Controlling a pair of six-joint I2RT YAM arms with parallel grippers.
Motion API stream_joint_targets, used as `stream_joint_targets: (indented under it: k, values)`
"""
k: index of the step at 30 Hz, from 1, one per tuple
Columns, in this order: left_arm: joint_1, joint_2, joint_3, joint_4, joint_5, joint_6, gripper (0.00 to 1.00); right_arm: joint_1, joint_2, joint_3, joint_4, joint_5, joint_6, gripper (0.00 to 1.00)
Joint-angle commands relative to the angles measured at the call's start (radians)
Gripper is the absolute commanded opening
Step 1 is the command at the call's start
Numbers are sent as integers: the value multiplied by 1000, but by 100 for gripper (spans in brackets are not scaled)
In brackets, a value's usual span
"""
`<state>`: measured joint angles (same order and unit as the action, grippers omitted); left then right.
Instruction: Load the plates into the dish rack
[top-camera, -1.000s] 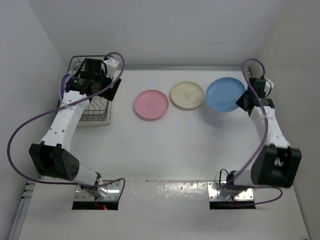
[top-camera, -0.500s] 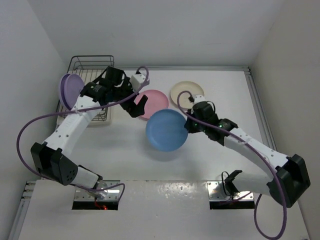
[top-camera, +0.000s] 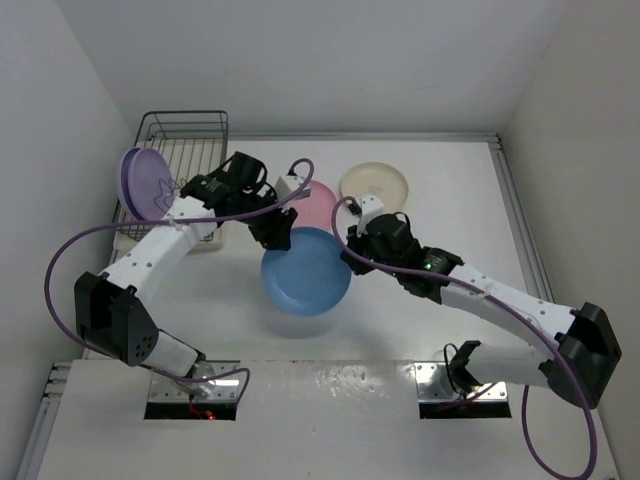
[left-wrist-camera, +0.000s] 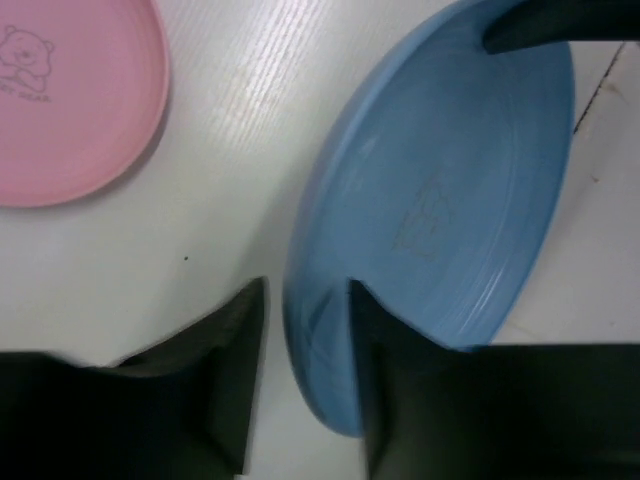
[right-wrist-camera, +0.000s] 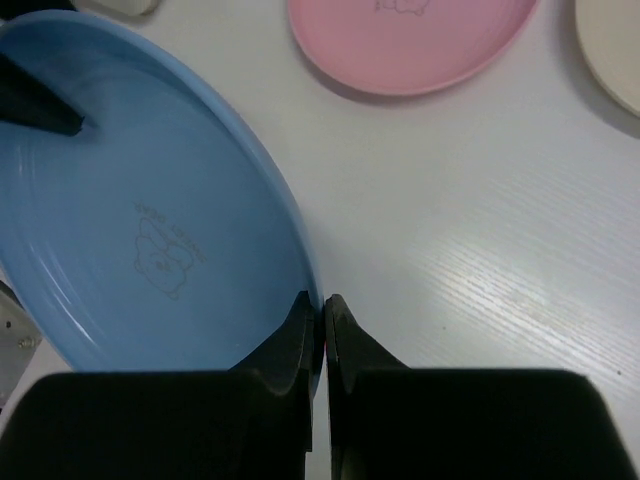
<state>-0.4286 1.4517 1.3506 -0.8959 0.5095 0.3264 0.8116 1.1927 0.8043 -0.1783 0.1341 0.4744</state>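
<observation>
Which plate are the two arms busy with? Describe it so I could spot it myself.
On the white table, look to the middle, in front of the pink plate and the cream plate. There the blue plate is held up, the right tool pinching its rim and the left tool open around the opposite edge. It is the only blue one and the only one held.

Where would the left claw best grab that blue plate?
The left gripper should pinch the thin rim of the blue plate, opposite the right gripper, one finger inside, one underneath: the plate is shallow and tilted, so only its edge fits.
</observation>
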Motion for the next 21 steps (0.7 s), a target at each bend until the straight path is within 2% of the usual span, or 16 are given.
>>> stream_joint_targets:
  k: [1, 2, 3, 5, 6, 7, 8, 9, 10, 11, 12, 14, 15, 16, 19, 21]
  values:
    - [2, -17, -15, -11, 78, 36, 32, 3, -21, 21, 125, 12, -7, 0]
    - [2, -17, -15, -11, 49, 36, 21, 3, -21, 21, 125, 18, -7, 0]
    - [2, -17, -15, -11, 31, 36, 3, 4, -21, 21, 122, 16, -7, 0]
    - [25, -17, 5, -11, -29, 5, 0, 3, -18, 24, 116, 38, 1, 0]
    - [37, -17, 16, -11, -55, -7, 0, 3, -12, 26, 103, 45, 1, 6]
    - [63, -17, 31, -2, -87, -42, 0, -2, -4, 38, 85, 61, 10, 21]
    - [77, -17, 51, -1, -135, -67, 0, -6, -1, 45, 74, 64, 12, 47]
    - [89, -17, 100, 8, -260, -93, 0, -8, 10, 59, 62, 71, 10, 84]
    - [112, -17, 131, 8, -335, -119, 0, -8, 21, 78, 9, 94, 16, 93]
    - [123, -17, 193, 8, -414, -156, 0, -11, 30, 85, -4, 116, 23, 98]
    - [132, -17, 224, 8, -575, -173, 0, -12, 33, 96, -18, 133, 23, 100]
    - [154, -17, 272, 50, -752, -213, 0, -15, 33, 93, -39, 147, 30, 100]
    - [154, -17, 297, 76, -931, -213, 0, -18, 30, 88, -41, 148, 33, 100]
    - [166, -27, 297, 107, -1015, -227, 0, -20, 27, 85, -40, 150, 33, 100]
    - [191, -36, 251, 305, -1326, -210, 0, -29, 36, 87, -47, 131, 36, 100]
    - [202, -36, 175, 561, -1452, -129, 0, -34, 54, 113, -75, 128, 33, 100]
